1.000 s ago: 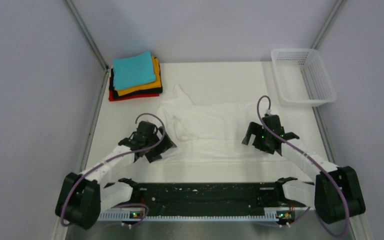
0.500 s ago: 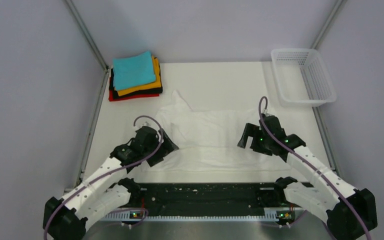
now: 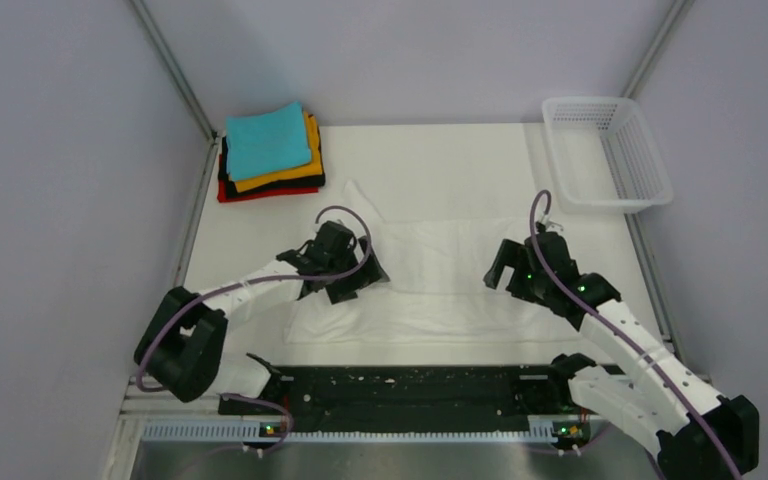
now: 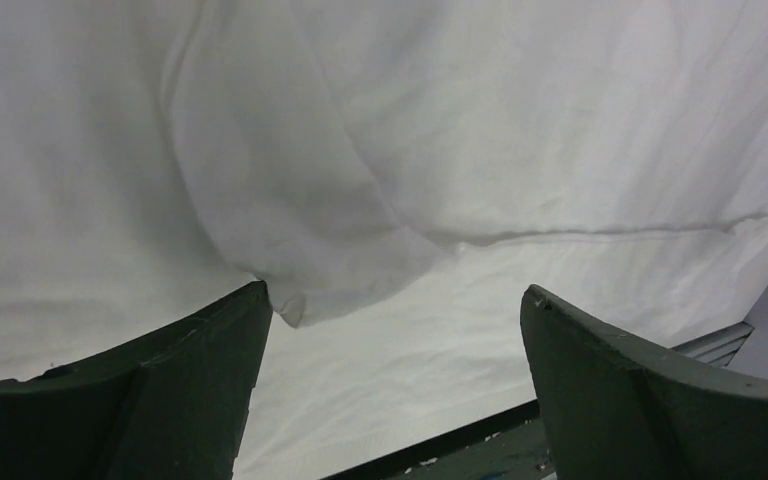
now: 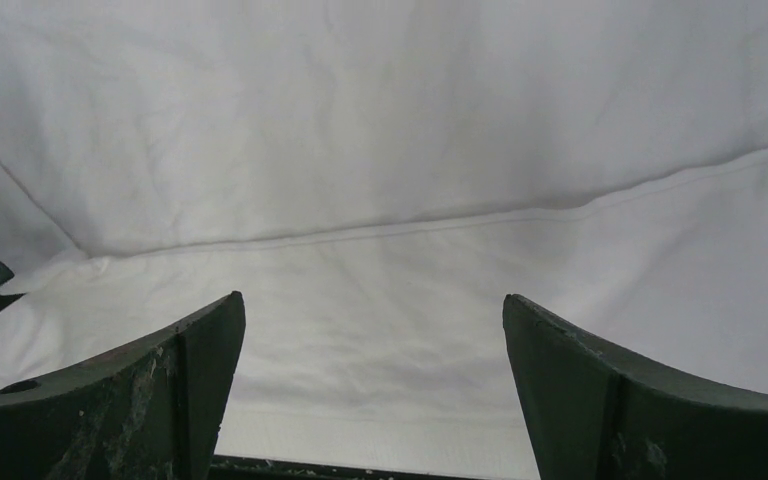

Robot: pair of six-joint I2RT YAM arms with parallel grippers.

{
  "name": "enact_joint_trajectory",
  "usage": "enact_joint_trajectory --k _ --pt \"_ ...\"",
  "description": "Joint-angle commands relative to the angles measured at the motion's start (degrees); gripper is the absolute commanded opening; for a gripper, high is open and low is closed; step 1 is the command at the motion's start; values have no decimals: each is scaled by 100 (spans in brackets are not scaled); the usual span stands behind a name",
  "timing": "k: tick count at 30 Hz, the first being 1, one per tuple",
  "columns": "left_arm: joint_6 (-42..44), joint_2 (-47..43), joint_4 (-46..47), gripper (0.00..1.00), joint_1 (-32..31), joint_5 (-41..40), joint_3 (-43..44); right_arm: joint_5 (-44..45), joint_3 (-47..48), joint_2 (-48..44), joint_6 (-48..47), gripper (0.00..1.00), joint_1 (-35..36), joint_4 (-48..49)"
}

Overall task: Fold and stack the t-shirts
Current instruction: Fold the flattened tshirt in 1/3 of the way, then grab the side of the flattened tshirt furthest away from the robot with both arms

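Left tool [image 4: 395,297] and right tool [image 5: 372,305], both spread wide and empty, poised above thin white cloth t-shirt [image 3: 440,268] lying on white desk [image 3: 430,160].

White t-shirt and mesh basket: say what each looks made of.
White t-shirt: thin, soft, matte cloth, probably a cotton knit. It wrinkles, lies in loose folds and shows a stitched hem in the wrist views. Mesh basket: rigid white plastic by the look, with a moulded lattice of even openings and a solid smooth rim that holds its shape.
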Motion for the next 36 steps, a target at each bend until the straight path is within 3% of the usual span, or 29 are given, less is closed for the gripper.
enact_joint_trajectory --k 1,12,17,20,24,32,36 --pt "486 766 575 99 -22 -21 615 327 314 -106 87 99 54 -42" --pt "997 2303 1203 99 -30 365 2417 753 528 -244 51 99 50 -197" --pt "1568 3056 452 99 -23 -99 3659 948 719 -169 -41 99 50 -190" --pt "1979 2985 284 99 -21 -190 3944 1033 810 -79 -96 99 54 -182" --pt "2251 2701 268 99 84 -921 4073 1307 821 138 -200 99 49 -93" --pt "2727 2698 -543 99 724 -1437 4574 1646 1001 553 -412 99 36 40" --pt "2838 3115 -505 99 1350 -1106 5025 1759 1047 727 -531 99 -187 113"
